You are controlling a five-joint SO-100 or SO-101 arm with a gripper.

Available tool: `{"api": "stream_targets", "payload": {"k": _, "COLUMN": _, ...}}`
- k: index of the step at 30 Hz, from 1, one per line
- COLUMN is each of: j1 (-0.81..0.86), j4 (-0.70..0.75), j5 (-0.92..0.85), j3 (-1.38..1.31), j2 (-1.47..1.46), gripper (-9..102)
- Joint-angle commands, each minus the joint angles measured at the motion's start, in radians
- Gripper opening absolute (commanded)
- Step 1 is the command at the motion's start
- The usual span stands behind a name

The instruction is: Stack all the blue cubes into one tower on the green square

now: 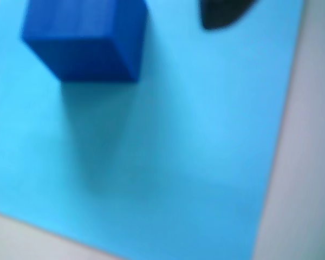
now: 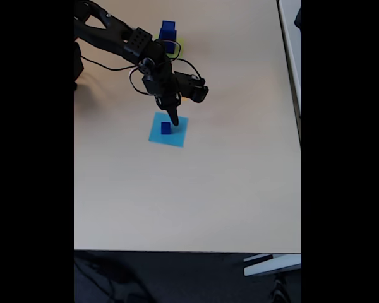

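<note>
A dark blue cube (image 1: 84, 40) sits on the flat light-blue square (image 1: 195, 135), near that square's upper left in the wrist view. One black fingertip (image 1: 225, 13) pokes in at the top, right of the cube and apart from it. In the fixed view, my gripper (image 2: 174, 118) points down just above the small blue cube (image 2: 165, 128) on the light-blue square (image 2: 177, 136). Its jaws are too small and dark to read. Further back, a stack of blue cubes (image 2: 168, 31) stands on the green square (image 2: 179, 45), partly behind my arm.
The black arm (image 2: 123, 38) reaches in from the top left of the fixed view, with cables looping off it. Bare beige table (image 2: 196, 189) spreads in front of and to the right of the light-blue square. The table's front edge runs along the bottom.
</note>
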Motion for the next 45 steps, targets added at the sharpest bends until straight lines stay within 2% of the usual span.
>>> {"api": "stream_targets", "payload": {"k": 1, "j1": 0.014, "j4": -0.021, "j5": -0.009, "j3": -0.006, "j2": 0.023, "gripper": 21}}
{"api": "stream_targets", "payload": {"k": 26, "j1": 0.040, "j4": -0.057, "j5": 0.009, "j3": 0.061, "j2": -0.025, "gripper": 17}}
{"api": "stream_targets", "payload": {"k": 45, "j1": 0.043, "j4": -0.049, "j5": -0.015, "j3": 0.052, "j2": -0.003, "gripper": 18}}
